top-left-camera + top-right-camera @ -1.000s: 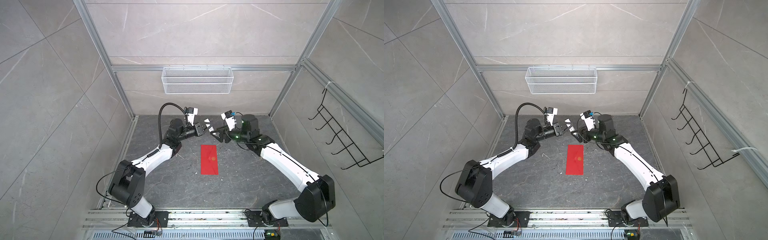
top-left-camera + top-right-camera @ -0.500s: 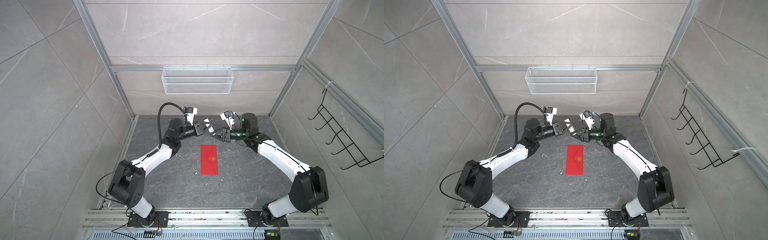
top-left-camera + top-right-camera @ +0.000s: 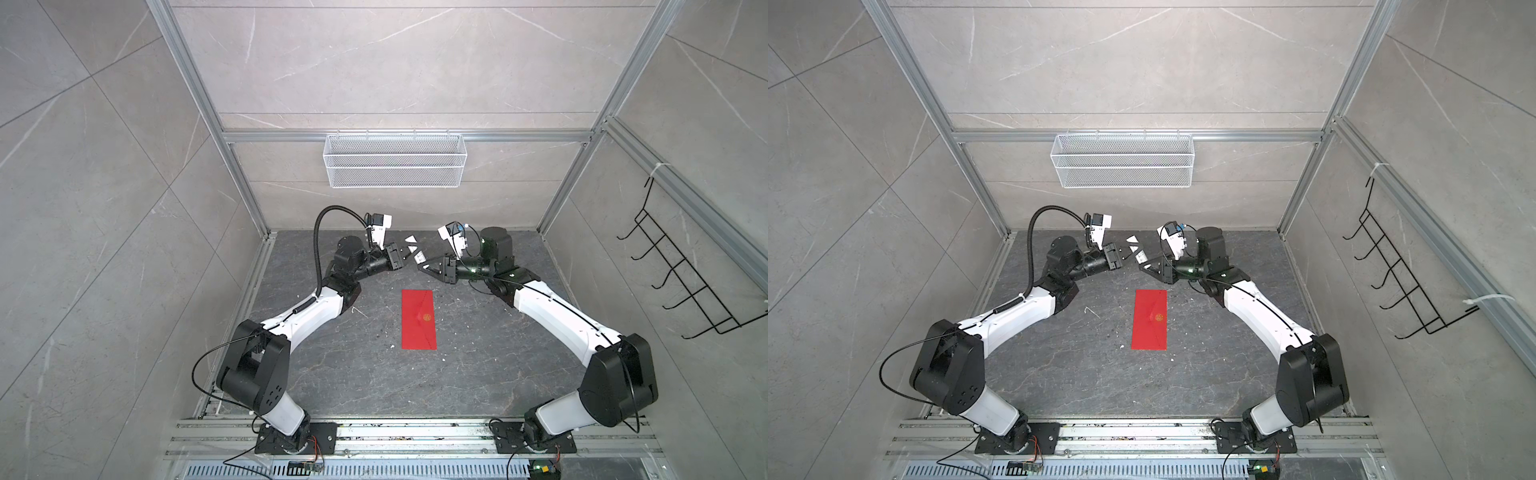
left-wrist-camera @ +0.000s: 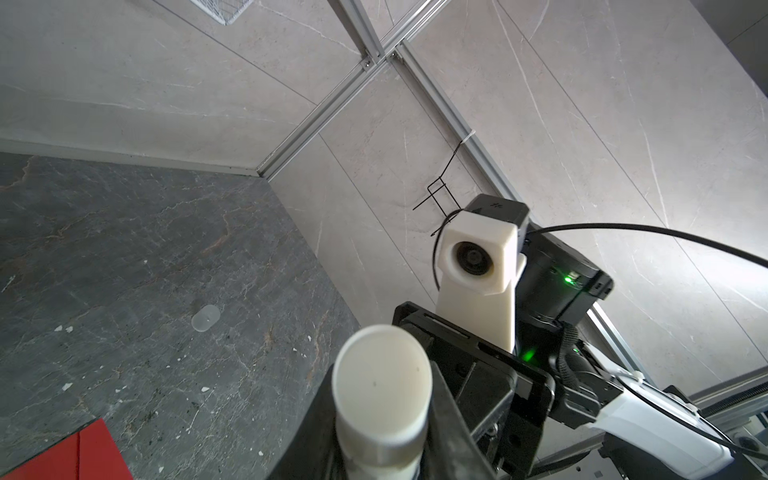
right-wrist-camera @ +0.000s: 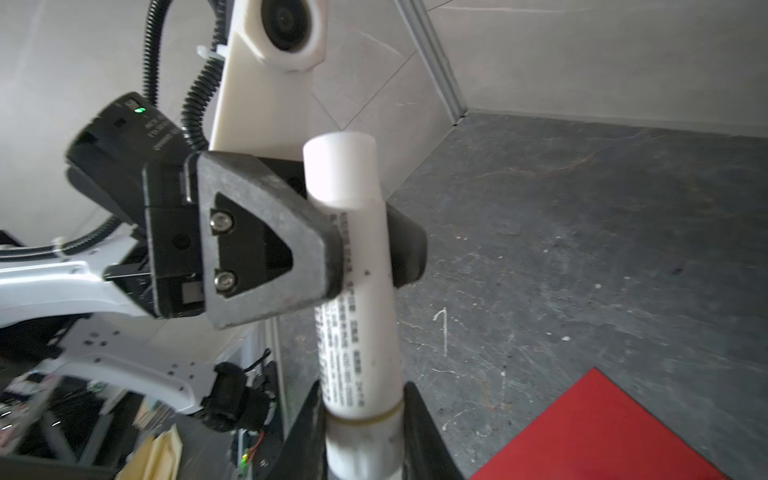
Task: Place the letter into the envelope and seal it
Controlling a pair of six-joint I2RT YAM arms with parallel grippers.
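The red envelope (image 3: 419,320) (image 3: 1149,320) lies flat in the middle of the dark table, flap side up with its gold emblem showing; a corner of it appears in the left wrist view (image 4: 62,453) and the right wrist view (image 5: 602,432). The letter is not in view. Behind the envelope, above the table, a white glue-stick tube (image 3: 417,254) (image 5: 357,324) is held between both arms. My left gripper (image 3: 409,254) (image 4: 382,415) is shut on one end of it. My right gripper (image 3: 423,266) (image 5: 361,424) is shut on the other end.
A small translucent cap (image 4: 205,318) lies on the table near the back. Small white scraps dot the dark tabletop. A white wire basket (image 3: 395,166) hangs on the back wall and a black wire rack (image 3: 681,282) on the right wall.
My right gripper has turned, come in toward the left gripper and closed on the free end of the glue-stick tube. The left arm and the envelope have stayed put.
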